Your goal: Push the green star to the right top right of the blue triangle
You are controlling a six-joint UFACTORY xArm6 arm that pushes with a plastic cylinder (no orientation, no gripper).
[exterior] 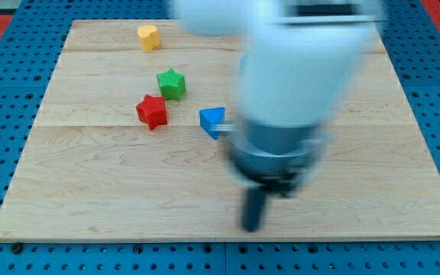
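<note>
Green is what you care about here: the green star (171,83) sits on the wooden board (90,191) toward the view's top left, up and to the left of the blue triangle (212,121). That is the wrong side. The task wants it at the triangle's upper right, so judged from how things lie, the push has not been done, or is barely begun.

In the one camera view you also see a red star (152,111) just below and left of the green one, close but seemingly not touching, and a yellow block (149,37) near the board's top edge, well apart from the rest. Its shape is hard to make out; it may be a heart.

My tip (250,228) is blurred. It stands near the view's bottom centre, below and to the right of the triangle and well apart from the green star, touching no block. There are no jaws to be wide or narrow; it is a bare rod and holds nothing.

What is left, as I judge it: you need the tip round to the star's left side, then a push rightward, passing above the triangle without knocking it. The red star close by could get dragged along.

No containers are in view, so nothing is in any.
</note>
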